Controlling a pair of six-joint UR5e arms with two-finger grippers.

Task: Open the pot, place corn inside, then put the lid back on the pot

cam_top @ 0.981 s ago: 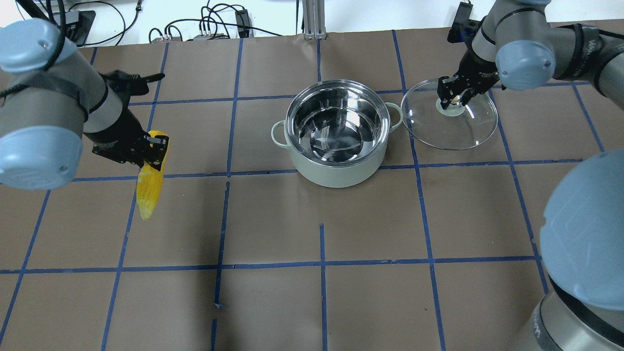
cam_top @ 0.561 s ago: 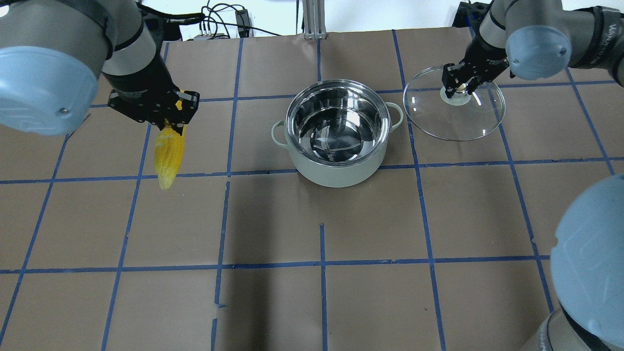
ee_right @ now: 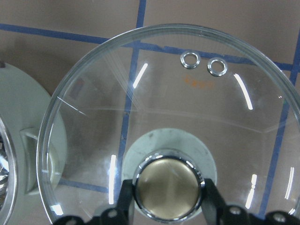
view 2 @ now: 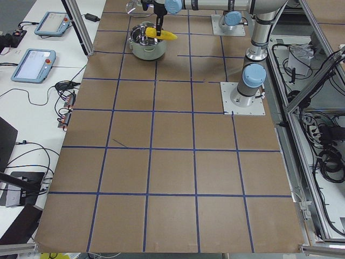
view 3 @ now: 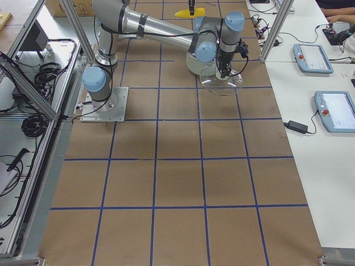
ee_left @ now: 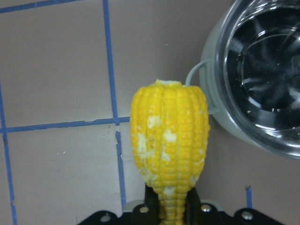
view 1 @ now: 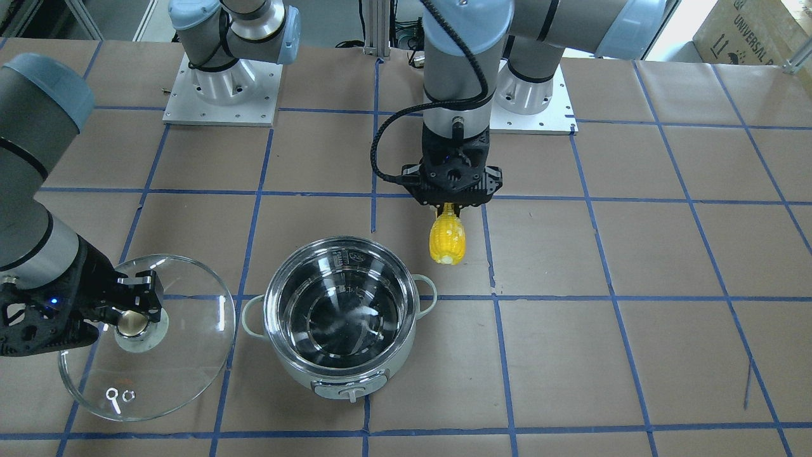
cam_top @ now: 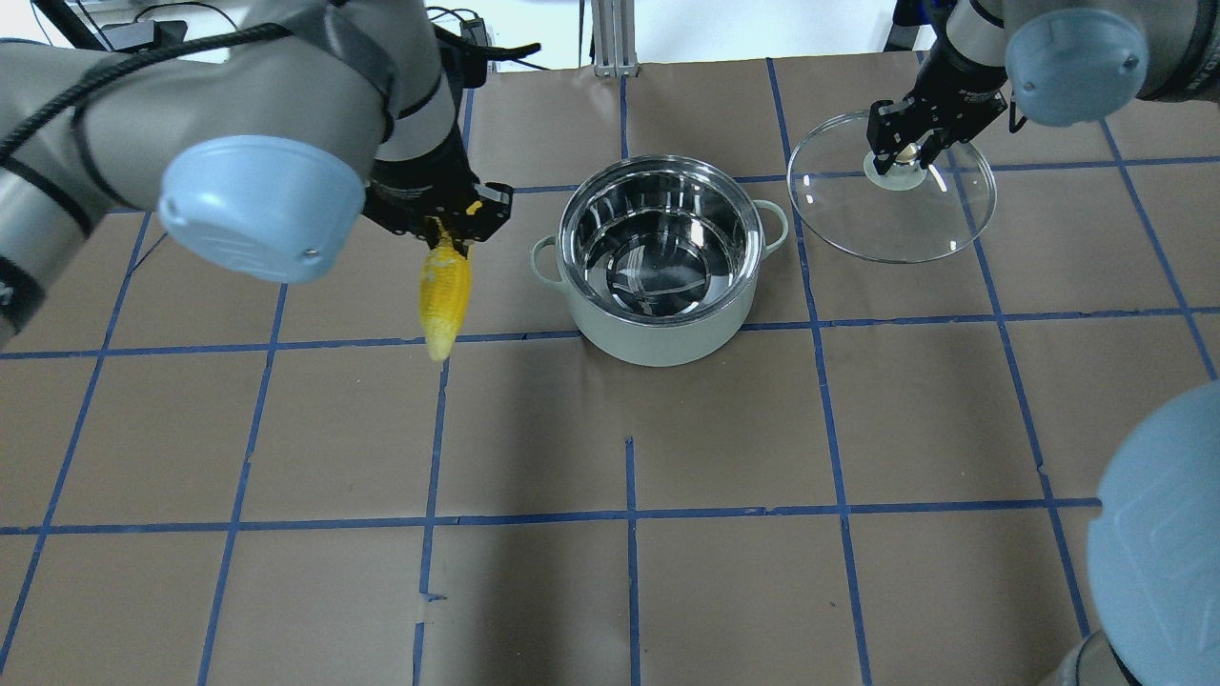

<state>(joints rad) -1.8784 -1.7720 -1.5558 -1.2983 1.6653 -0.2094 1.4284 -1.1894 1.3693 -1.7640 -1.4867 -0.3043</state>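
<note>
From where I stand, the left claw (cam_top: 440, 221) is pinched shut on one end of the corn (cam_top: 446, 291), holding it up off the table just beside the pot (cam_top: 658, 338), close to its near handle and not yet over the opening. The right claw (cam_top: 905, 143) is clamped on the brass knob (ee_right: 168, 188) of the glass lid (cam_top: 886, 224), held off to the pot's other side. My worry is that one-ended grip: the long free end could swing or slide out on the way across. Let go too early and the corn would hit the rim or handle and roll away. It might also wedge across the mouth and stop the lid seating. The smooth round knob could let the lid tip and clip the pot.
</note>
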